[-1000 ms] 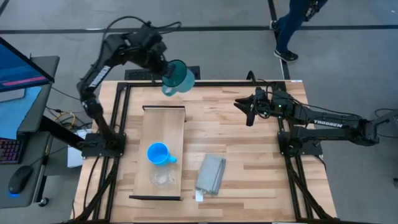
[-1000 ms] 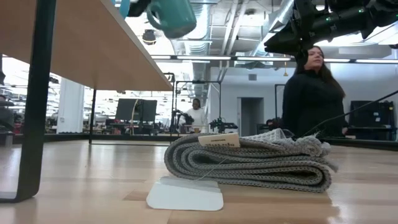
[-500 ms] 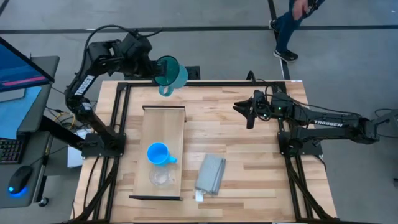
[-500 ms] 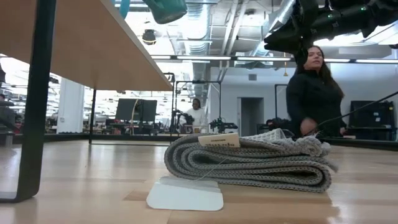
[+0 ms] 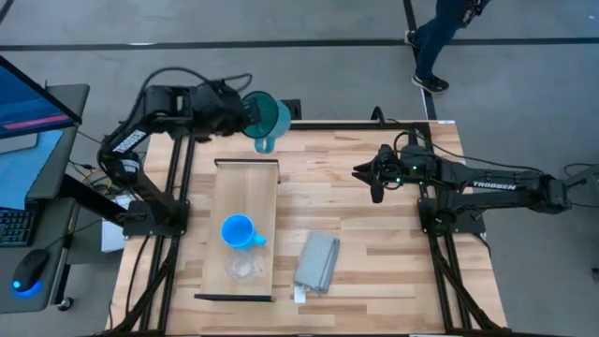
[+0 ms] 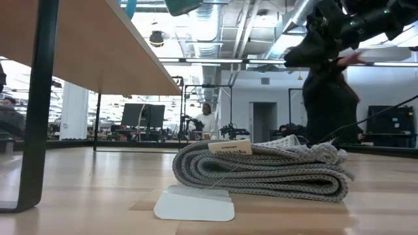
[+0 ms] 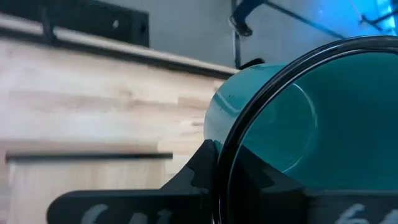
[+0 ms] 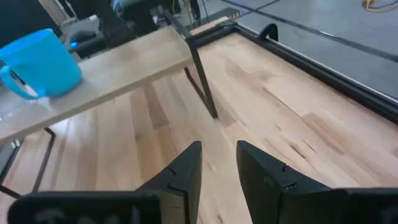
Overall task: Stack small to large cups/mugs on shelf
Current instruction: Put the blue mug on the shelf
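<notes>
Teal mug held high, waiting to be set on the shelf

Nearest us on the shelf (image 5: 245,187) sit the clear cup (image 5: 242,268), then the blue mug (image 5: 239,231); beyond, our left hand (image 5: 239,112) is clamped on the teal mug (image 5: 267,114) above the desk's far edge. We should level it, then lower it onto bare board past the blue mug. The right hand (image 5: 370,172) waits, parted, empty.

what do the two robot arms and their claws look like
Both arms are black, jointed tubes with loose black cables. The right arm carries white TROSSEN lettering and a small green light near its wrist. The right claw has two flat, angular dark fingers; the left claw is equally dark.
</notes>
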